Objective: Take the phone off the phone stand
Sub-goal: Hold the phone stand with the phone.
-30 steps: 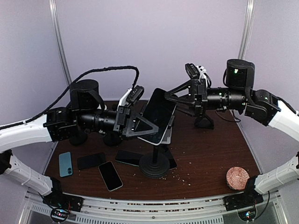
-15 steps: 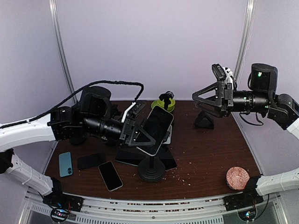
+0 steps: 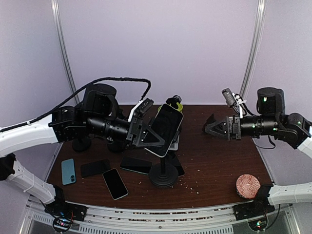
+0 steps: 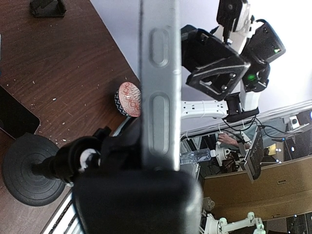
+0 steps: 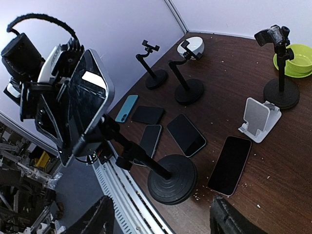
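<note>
- The left claw (image 3: pixel 155 137) is squeezing the phone (image 3: pixel 165 127), which is sitting on the phone stand (image 3: pixel 163 176).
- The right claw (image 3: pixel 210 127) is waiting off to the side, fingers apart.
- Bringing the right claw in to grip is likely coming next.

I see phone (image 3: pixel 165 129) up at the head of stand (image 3: pixel 163 178): dark screen, silver frame, tilted back. Stand's black, thin post, round base held up off table (image 3: pixel 214 165), centre-front. Can't tell if it's clipped in.
</note>
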{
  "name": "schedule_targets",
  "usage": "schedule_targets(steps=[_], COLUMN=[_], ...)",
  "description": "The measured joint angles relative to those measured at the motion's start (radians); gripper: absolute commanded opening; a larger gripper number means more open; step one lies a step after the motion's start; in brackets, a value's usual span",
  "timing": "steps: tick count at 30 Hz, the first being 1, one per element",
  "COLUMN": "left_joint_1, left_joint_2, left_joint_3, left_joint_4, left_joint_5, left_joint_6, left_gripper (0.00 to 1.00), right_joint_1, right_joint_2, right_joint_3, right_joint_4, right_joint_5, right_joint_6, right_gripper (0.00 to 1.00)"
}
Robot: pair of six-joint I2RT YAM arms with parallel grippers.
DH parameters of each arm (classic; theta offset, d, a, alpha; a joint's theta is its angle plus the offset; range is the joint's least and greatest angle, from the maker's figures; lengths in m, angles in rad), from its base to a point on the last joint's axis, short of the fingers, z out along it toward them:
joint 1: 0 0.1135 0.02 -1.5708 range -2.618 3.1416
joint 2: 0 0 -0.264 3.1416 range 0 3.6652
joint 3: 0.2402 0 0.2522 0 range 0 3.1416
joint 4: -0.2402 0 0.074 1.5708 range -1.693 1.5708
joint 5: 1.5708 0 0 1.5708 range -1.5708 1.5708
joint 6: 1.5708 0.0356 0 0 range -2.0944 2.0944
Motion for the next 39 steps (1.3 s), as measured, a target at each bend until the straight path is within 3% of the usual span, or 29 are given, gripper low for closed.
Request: schedule_targets(steps=[7, 19, 28, 39], left_joint_1=[0.000, 0.000, 0.000, 0.000], left_joint_2=[0.009, 0.011, 0.011, 0.011], left_joint_3=[0.028, 0.063, 0.072, 0.095], left_joint_4=[-0.001, -0.002, -0.008, 0.013], left_joint_5=[-0.007, -0.008, -0.008, -0.012], left_joint_6=[-0.026, -0.066, -0.093, -0.147], left_gripper=[0.00, 0.00, 0.00, 0.00], right_joint_1=[0.018, 0.077, 0.108, 0.182], right_joint_2=[-0.097, -0.062, -0.010, 0.121], right_joint_3=[-0.161, -0.203, -0.203, -0.170], right_joint_4=[0.168, 0.314, 0.374, 0.503], right_joint_5=[0.054, 0.022, 0.005, -0.013], right_joint_6=[-0.166, -0.434, -0.538, -0.547], right_gripper=[0.67, 0.69, 0.70, 0.70])
